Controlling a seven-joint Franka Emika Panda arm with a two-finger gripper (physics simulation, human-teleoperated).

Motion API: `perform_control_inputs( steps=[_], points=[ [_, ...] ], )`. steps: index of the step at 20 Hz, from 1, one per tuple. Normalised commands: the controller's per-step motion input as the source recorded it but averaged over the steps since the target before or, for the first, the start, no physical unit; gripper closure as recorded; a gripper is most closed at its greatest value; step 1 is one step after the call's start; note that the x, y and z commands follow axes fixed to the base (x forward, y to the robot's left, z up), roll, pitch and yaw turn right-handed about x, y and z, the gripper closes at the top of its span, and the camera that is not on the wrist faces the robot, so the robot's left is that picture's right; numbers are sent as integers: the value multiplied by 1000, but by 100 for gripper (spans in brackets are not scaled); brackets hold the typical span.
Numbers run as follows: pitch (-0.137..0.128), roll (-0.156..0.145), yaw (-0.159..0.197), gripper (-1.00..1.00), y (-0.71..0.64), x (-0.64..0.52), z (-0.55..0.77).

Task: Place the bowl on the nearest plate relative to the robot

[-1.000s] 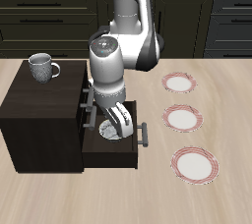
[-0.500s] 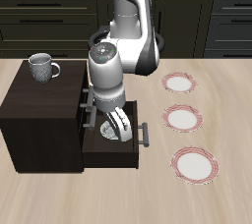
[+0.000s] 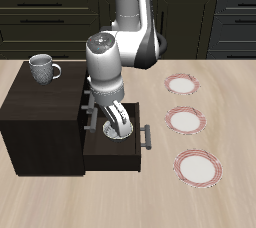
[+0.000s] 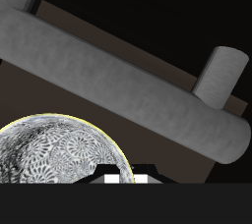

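**Gripper reached into the open drawer over the bowl**

The dark wooden cabinet point(image 3: 45, 122) served as the landmark. Its drawer point(image 3: 115, 152) stood pulled out toward the plates, and the bowl point(image 3: 108, 129) lay inside that drawer, much of its inside and pale rim showing past the arm in the exterior view. In the wrist view the bowl point(image 4: 47, 151) showed its dark speckled inside and a light rim, close under the camera, with a closed drawer's grey handle bar point(image 4: 128, 81) running across behind it.

The gripper point(image 3: 118, 124) hung down into the drawer, right at the bowl. Whether its fingers were apart or pressed on the bowl's rim could not be told from either view.

On top of the cabinet stood a grey mug point(image 3: 42, 68). Beside the cabinet, three plates lay in a row on the table; the plate point(image 3: 182, 84) farthest back was the one nearest the robot's base, and it was well apart from the drawer.
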Motion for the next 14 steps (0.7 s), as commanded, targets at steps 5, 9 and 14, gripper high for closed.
perform_control_inputs(
  steps=[5, 9, 14],
  points=[
    [-63, 34, 45, 100, 186, -73, 379],
    [-54, 29, 44, 100, 159, -100, 361],
    [-63, 22, 59, 100, 115, -146, 400]
  ],
)
